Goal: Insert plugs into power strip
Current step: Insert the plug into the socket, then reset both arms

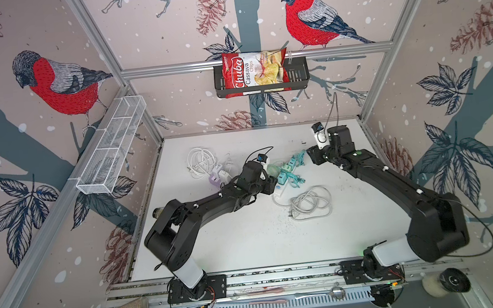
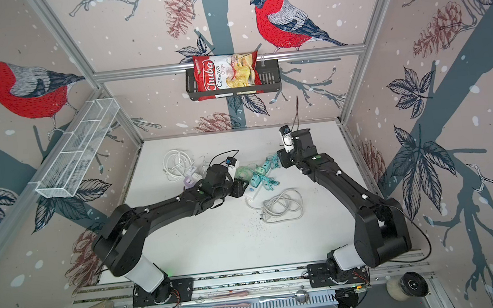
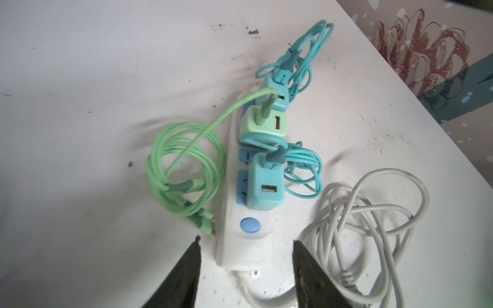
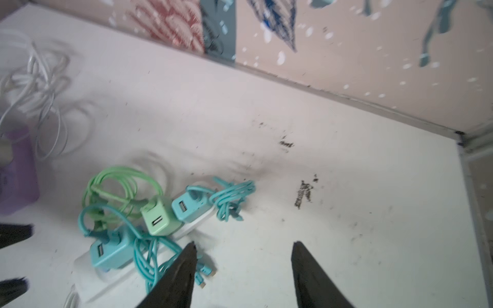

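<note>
Since teal plugs (image 3: 264, 186) and a mint plug (image 3: 262, 125) already stand in the strip (image 3: 229, 210), the white plugs (image 1: 224, 174) look to be next. They lie on the bench (image 1: 247, 238) well apart from the strip, past the left tool (image 3: 246, 239), which hangs part-open and empty over the strip's switch end. It is nearer them than the right tool (image 4: 244, 243), likewise open and empty by the strip's far end.

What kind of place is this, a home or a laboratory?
Probably a robot test booth: a left arm and right arm bolted to a metal rail, bird wallpaper on a metal frame.
</note>
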### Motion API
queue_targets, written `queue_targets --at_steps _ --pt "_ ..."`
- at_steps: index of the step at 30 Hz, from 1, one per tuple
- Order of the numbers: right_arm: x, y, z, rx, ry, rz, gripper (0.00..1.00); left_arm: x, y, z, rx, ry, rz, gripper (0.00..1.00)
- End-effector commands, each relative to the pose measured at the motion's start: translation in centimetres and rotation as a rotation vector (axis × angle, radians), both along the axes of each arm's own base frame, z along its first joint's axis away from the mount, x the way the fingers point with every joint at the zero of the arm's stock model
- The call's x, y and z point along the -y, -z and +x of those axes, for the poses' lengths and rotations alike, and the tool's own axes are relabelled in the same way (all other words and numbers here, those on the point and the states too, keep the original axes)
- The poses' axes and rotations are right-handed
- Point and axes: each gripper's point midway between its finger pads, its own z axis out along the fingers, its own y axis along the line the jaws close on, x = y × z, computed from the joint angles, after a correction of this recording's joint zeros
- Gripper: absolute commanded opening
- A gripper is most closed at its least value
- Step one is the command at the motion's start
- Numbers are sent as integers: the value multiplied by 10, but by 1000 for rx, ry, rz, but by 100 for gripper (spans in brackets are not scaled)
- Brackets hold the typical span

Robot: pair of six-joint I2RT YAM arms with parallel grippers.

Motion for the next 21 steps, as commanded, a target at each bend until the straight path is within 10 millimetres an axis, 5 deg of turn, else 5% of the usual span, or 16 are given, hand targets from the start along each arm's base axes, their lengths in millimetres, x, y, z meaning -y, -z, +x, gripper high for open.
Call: queue_targets --at_steps 1,5,7,16,21 --pt "37 -39 15 164 209 85 61 -51 -13 11 84 -210 158 60" --pt "83 -61 9 284 415 139 69 -103 -45 26 214 -417 224 68" --pt "100 -71 0 354 481 161 100 -129 -60 36 249 -503 219 71" --pt "145 -55 -20 395 683 183 100 -219 -114 40 462 -775 194 93" --pt "171 -25 -28 342 842 162 100 -277 -118 22 570 -963 250 97"
